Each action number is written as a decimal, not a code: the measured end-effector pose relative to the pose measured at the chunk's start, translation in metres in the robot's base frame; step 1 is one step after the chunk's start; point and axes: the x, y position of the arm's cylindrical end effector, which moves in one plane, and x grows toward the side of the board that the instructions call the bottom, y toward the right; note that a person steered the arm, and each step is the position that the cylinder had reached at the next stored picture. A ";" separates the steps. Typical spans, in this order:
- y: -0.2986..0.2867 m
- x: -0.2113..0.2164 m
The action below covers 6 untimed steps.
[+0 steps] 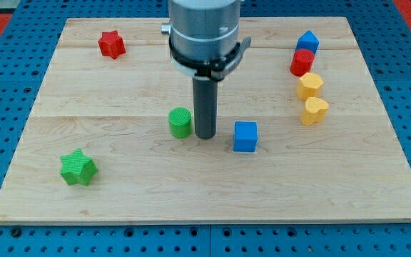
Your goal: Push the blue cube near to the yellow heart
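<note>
The blue cube (245,136) sits on the wooden board (120,193) a little right of the middle. The yellow heart (314,111) lies toward the view's right, up and right of the cube, well apart from it. My tip (205,135) rests on the board just left of the blue cube, with a small gap, and just right of a green cylinder (180,123).
A yellow hexagonal block (310,86) sits just above the heart, a red cylinder (302,63) above that, and a second blue block (307,41) at the top right. A red star (111,44) lies at top left, a green star (78,168) at bottom left.
</note>
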 end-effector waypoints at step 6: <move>0.111 -0.022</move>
